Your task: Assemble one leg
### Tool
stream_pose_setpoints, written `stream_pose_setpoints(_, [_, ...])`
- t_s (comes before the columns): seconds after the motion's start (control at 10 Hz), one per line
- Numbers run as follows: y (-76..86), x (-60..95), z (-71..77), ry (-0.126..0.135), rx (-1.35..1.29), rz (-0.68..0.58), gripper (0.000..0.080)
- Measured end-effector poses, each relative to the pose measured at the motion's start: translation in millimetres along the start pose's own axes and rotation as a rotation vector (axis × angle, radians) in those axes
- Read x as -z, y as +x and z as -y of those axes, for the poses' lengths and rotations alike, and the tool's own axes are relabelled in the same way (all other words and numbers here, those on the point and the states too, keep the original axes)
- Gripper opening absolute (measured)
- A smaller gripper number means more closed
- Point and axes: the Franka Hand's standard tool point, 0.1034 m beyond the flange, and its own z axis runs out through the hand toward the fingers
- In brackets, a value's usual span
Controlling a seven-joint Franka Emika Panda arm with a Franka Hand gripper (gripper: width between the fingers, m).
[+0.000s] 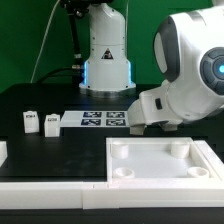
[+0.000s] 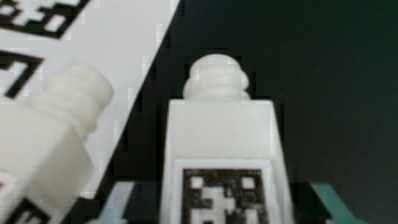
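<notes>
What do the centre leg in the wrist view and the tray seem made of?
Leg: probably matte white plastic; its tip is ridged like a moulded thread. Tray: seemingly the same matte white plastic, with rounded edges and round corner sockets; too blurry to be sure.

**Tray in Front, Legs and Marker Board Behind**

In the exterior view, the tray fills the lower right of the frame. Behind it, mid-frame, the marker board lies on the table. At the board's left, the outer leg and the inner leg stand side by side, apart. The arm hangs over the board's right end. In the wrist view, a third leg sits between the fingers of the gripper, with a fourth leg just beside it.
</notes>
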Motion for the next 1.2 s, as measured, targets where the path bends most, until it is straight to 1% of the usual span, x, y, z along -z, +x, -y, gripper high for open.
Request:
stream_pose_setpoints(0.1, [-8.7,18.4,1.6,-0.004,0.003,0.004,0.0281])
stream_pose_setpoints(0.2, [-14.2,33.8,1.5,-0.007,0.002,-0.002,0.0281])
stream_pose_setpoints(0.4, [-20.6,54.2,2.7,-0.013,-0.002,-0.04,0.0281])
stream_pose_setpoints(0.5, [-21.5,52.0,2.7,-0.014,-0.001,-0.037,0.0281])
stream_pose_setpoints(0.6, [-13.7,54.1,2.6,-0.012,-0.002,-0.09,0.0281])
stream_pose_setpoints(0.7, [-9.8,59.0,2.2,-0.016,-0.005,-0.191,0.0281])
stream_pose_setpoints(0.8, [-6.5,64.2,0.9,-0.024,-0.01,-0.362,0.0281])
stream_pose_setpoints(0.9, [-12.2,60.2,-0.6,-0.032,-0.012,-0.431,0.0281])
stream_pose_setpoints(1.0, [-6.8,65.9,-3.0,-0.034,-0.009,-0.548,0.0281])
stream_pose_setpoints(1.1, [-11.1,71.0,-12.9,-0.038,-0.011,-0.636,0.0281])
stream_pose_setpoints(1.2, [-18.0,83.3,-17.7,-0.042,-0.015,-0.704,0.0281])
